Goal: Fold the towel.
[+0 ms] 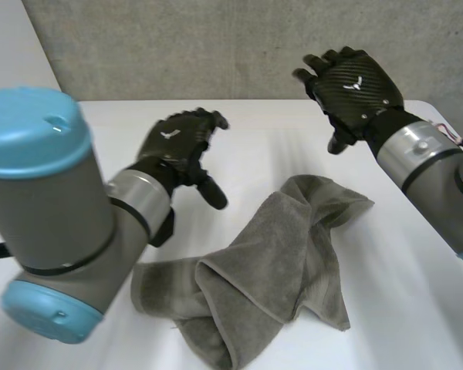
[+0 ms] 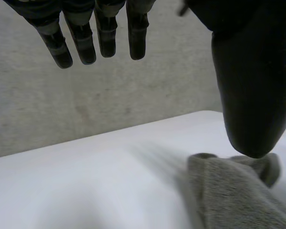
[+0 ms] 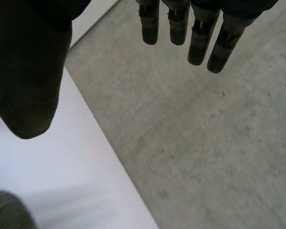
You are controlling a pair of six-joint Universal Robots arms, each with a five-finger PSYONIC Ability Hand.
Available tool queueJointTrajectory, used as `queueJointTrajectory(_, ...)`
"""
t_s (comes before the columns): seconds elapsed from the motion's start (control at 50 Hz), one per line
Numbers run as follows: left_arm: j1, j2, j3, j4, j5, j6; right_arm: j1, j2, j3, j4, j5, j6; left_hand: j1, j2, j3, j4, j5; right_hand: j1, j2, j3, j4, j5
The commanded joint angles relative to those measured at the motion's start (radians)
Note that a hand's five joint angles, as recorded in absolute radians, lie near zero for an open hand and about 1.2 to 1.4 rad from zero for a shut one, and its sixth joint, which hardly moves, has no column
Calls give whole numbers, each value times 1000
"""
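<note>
A grey towel (image 1: 270,270) lies crumpled on the white table (image 1: 417,293), bunched and partly doubled over itself. My left hand (image 1: 181,146) hovers above the table, up and to the left of the towel, with fingers straight and holding nothing. In the left wrist view the fingers (image 2: 97,33) and thumb (image 2: 252,90) spread wide above the table, and the towel (image 2: 233,191) lies below the thumb. My right hand (image 1: 355,85) is raised above the far right of the table, clear of the towel, fingers relaxed. The right wrist view has its fingers (image 3: 190,28) straight and apart from the thumb (image 3: 28,76).
A grey concrete wall (image 1: 216,38) stands behind the table's far edge. The table's far edge (image 3: 109,143) runs close under my right hand. My left arm (image 1: 54,208) fills the near left of the head view.
</note>
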Motion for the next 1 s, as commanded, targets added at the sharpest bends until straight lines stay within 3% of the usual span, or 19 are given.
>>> queueJointTrajectory(0.02,47,110,-79,-49,40,4,7,-82,95,178,36,29,-30,-32,-49,-55,-18,-50,-57,-52,-71,-59)
queueJointTrajectory(0.08,55,149,-134,-71,80,4,7,-86,116,316,33,90,-27,-29,-49,-55,-15,-50,-57,-52,-71,-59)
queueJointTrajectory(0.2,56,163,-202,-78,144,2,17,-88,176,424,24,180,-7,-9,-49,-55,6,-50,-57,-52,-71,-59)
queueJointTrajectory(0.5,128,29,-239,-78,172,4,62,-152,409,352,23,207,108,106,-49,-55,120,-50,-57,-52,-71,-59)
queueJointTrajectory(0.64,122,-29,-242,-80,172,4,87,-149,455,300,27,207,117,115,-49,-55,129,-45,-53,-52,-71,-55)
queueJointTrajectory(0.74,117,-54,-243,-77,172,4,103,-143,484,261,29,203,134,132,-49,-55,146,66,59,-52,-71,57)
queueJointTrajectory(1.0,88,-113,-217,-68,172,1,108,-33,518,126,39,192,440,438,-49,-55,452,445,438,-52,-71,435)
